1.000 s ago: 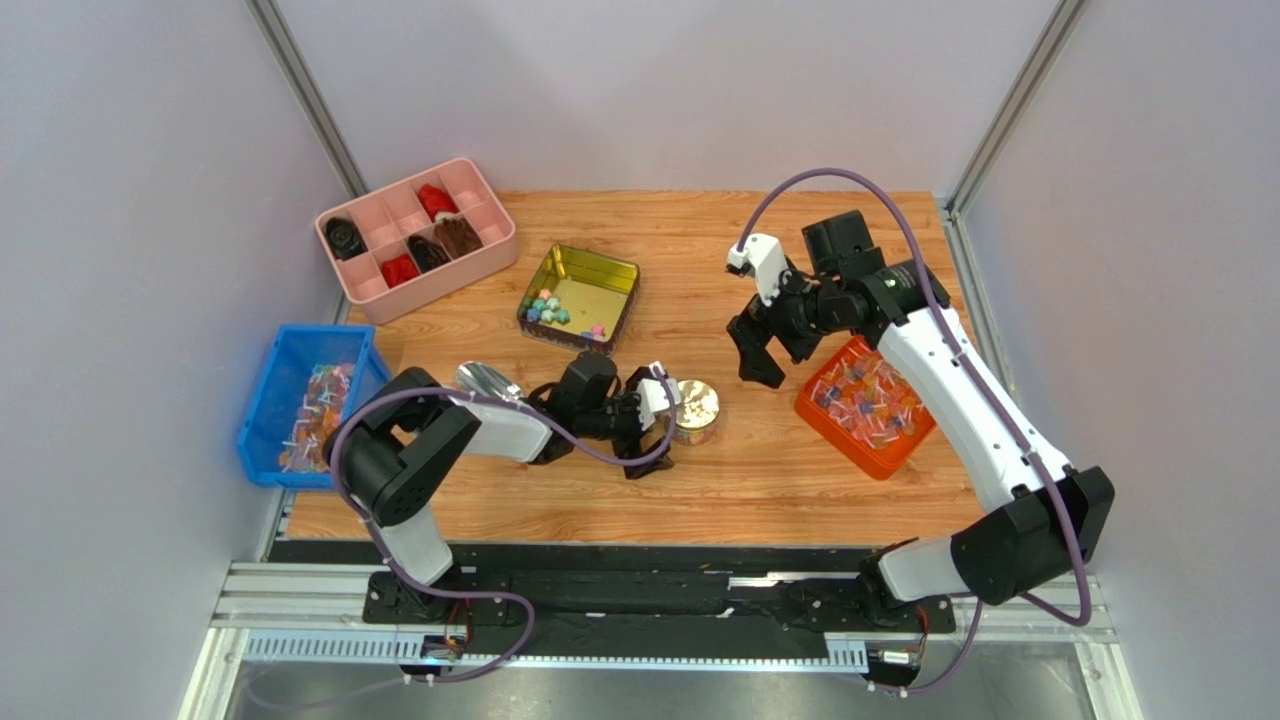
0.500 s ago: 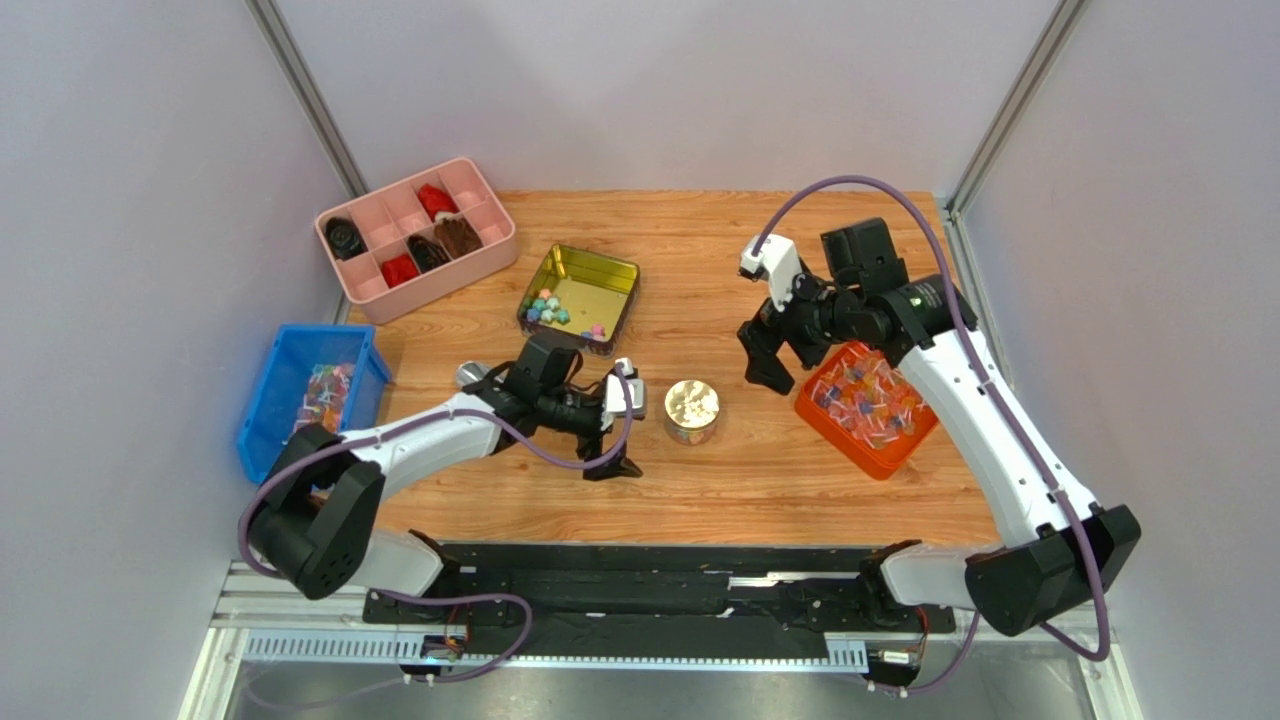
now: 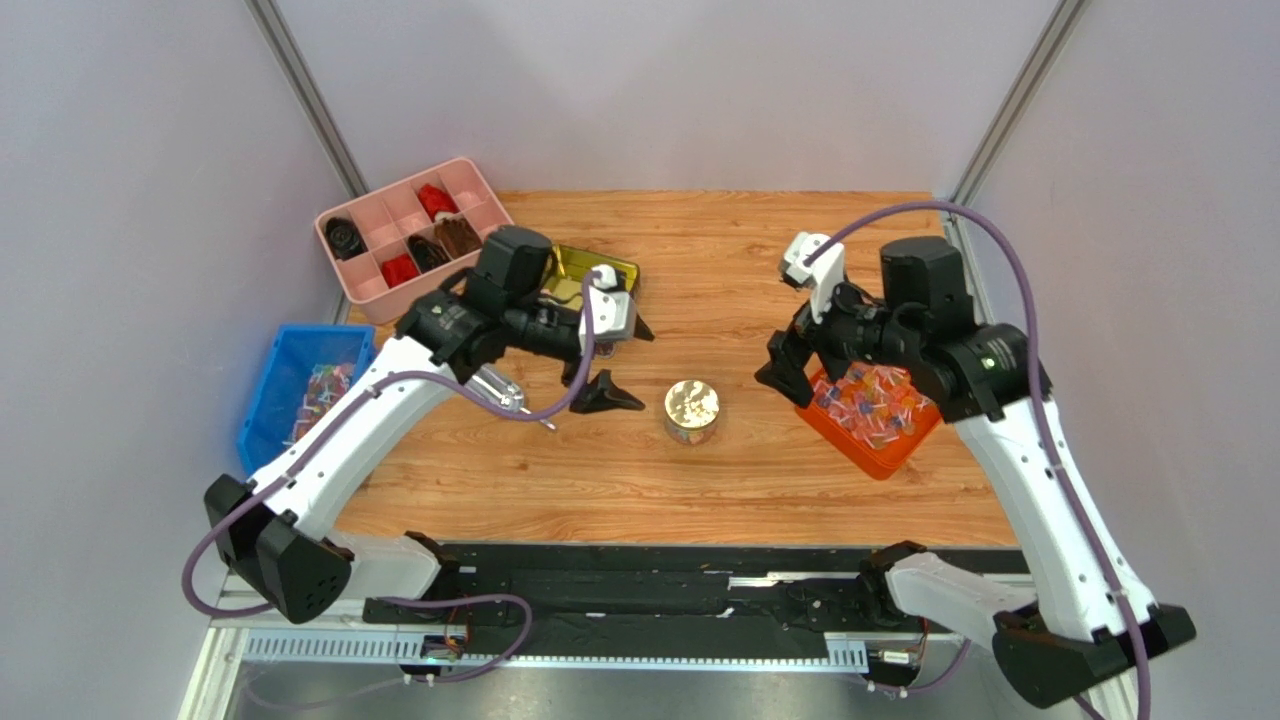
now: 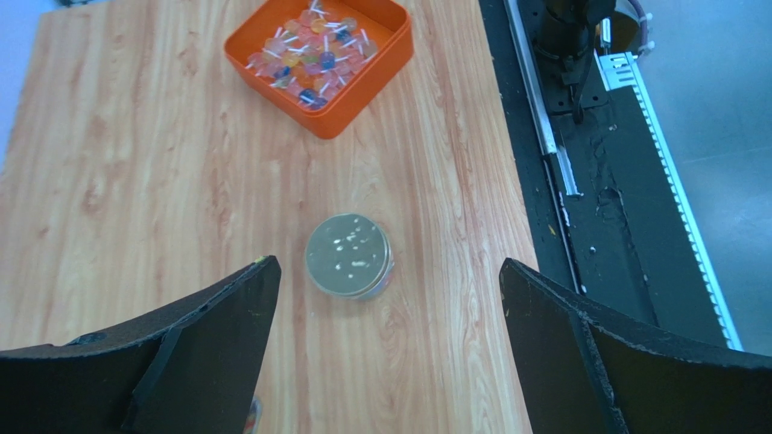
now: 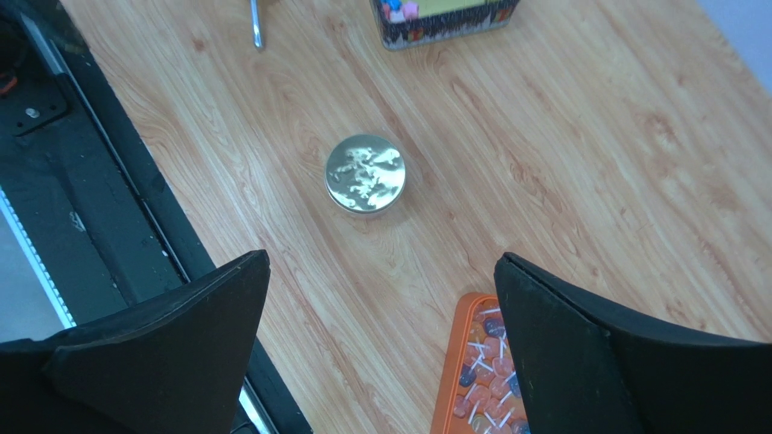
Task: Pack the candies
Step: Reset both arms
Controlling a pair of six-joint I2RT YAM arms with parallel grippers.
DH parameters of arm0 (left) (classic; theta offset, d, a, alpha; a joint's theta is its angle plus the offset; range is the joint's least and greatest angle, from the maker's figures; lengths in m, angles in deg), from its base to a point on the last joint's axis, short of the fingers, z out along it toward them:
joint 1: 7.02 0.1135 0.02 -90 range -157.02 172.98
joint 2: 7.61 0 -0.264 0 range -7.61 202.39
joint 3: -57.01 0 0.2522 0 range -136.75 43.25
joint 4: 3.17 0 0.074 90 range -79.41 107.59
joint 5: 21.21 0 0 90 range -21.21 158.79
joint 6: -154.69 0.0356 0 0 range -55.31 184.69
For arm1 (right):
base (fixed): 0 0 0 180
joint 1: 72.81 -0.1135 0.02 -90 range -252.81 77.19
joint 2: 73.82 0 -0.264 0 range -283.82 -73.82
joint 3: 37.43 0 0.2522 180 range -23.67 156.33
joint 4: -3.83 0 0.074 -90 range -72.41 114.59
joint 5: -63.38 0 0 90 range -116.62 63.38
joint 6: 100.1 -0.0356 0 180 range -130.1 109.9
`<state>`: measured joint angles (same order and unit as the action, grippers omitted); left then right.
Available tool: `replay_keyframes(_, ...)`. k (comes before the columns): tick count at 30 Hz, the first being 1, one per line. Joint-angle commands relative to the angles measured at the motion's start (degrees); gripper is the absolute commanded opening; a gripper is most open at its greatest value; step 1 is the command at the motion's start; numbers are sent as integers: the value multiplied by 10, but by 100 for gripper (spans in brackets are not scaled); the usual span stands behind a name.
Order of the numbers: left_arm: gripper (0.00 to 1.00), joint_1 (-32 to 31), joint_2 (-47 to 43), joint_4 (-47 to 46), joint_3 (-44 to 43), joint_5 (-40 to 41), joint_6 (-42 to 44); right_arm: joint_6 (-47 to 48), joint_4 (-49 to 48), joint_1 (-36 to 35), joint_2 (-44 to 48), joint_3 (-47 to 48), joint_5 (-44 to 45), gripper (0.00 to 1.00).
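Metal spoon (image 3: 504, 398): laid flat on the wooden table (image 3: 751, 255), behind the left jaws, untouched.
Round silver tin with embossed lid (image 4: 349, 256): stood upright below and ahead of both pairs of jaws, apart from every finger. Its contents are not shown.
Left gripper (image 4: 388, 264): jaws spread wide, nothing held, raised well above the table.
Right gripper (image 5: 382, 260): jaws spread wide, nothing held, raised beside the orange tray.
Orange plastic tray of twist-wrapped sweets (image 3: 842, 438): placed beneath the right wrist, far ahead of the left jaws. It is no part of the task.
Square gold tin (image 5: 444, 27): placed beyond the round tin from the right jaws, and largely covered by the left arm in the overhead view.
Small pastel ball candies (image 5: 403, 9): seen in the square gold tin. A few are visible and the number cannot be told.
Change: one second ago the left jaws were set at the round silver tin. They have since been lifted and drawn back toward the square gold tin, and the right arm has been pulled back.
Consequence: the round tin is judged released and closed. Packing is judged unfinished while candies remain in the square tin.
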<state>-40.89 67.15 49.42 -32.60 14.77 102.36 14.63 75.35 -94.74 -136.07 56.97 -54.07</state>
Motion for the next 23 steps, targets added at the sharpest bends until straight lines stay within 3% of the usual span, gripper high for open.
replay_keyframes(1,99,27,-29,162,-109,-8,7,-14,-23,2,67,30,-41,100)
replay_keyframes(4,99,49,-57,201,-152,-13,13,-4,-16,1,106,52,-63,100)
replay_keyframes(13,99,75,-162,152,-191,15,-77,-8,-11,1,147,65,-125,100)
replay_keyframes(23,99,75,-168,138,-185,1,-107,-12,-25,2,151,54,-121,100)
